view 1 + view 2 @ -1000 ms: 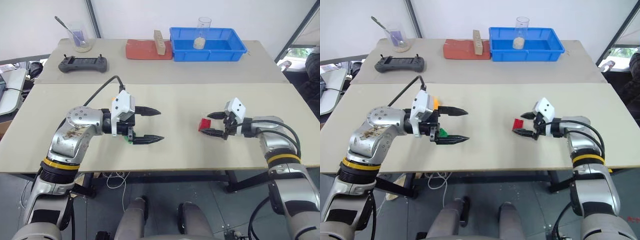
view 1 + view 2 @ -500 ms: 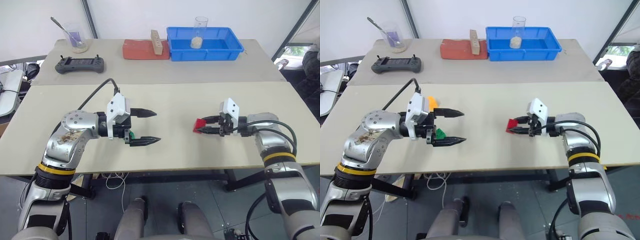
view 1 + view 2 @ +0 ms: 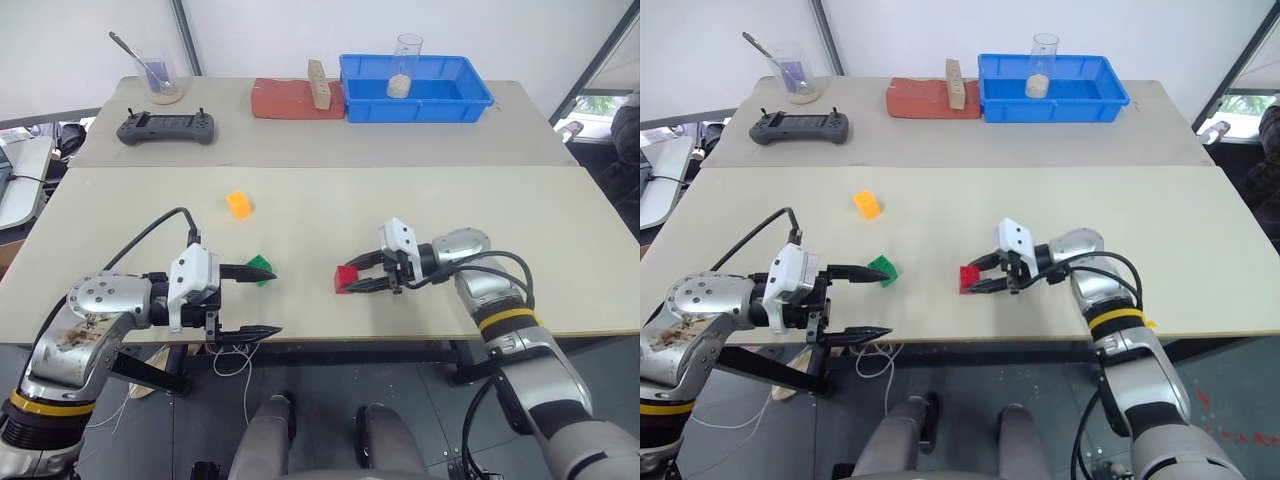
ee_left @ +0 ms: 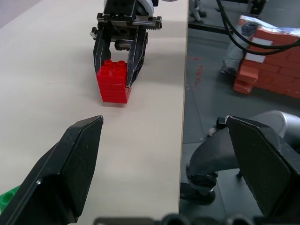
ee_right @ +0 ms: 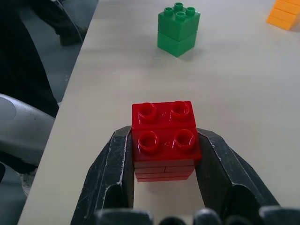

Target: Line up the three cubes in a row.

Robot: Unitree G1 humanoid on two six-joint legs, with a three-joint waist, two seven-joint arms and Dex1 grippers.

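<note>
**A:** So starting at the right gripper (image 3: pixel 352 282): we've got its two black fingers (image 5: pixel 115 173) pinched onto the sides of the red cube (image 3: pixel 346 278), one finger per side. The cube sits on the near table (image 3: pixel 500 230), close to the front edge, studs up.

**B:** Yep, we see the same from the wrist cam, the red one is squeezed right between the pads. What about our other hand?

**A:** The left gripper (image 3: pixel 262 300) is spread wide, nothing in it. It hangs at the front edge of the table, one fingertip just beside the green cube (image 3: pixel 260 268), the other past the edge.

**B:** We can't tell if that tip actually touches the green one. The green cube is to the left of the red one, apart from it, and the orange-yellow cube (image 3: pixel 238 204) sits farther back and left, well apart from both.

**A:** On the back table we've got a blue bin (image 3: pixel 415 88), a red mat (image 3: pixel 290 100) with a tan block on it, and a black controller (image 3: pixel 166 127).
</note>
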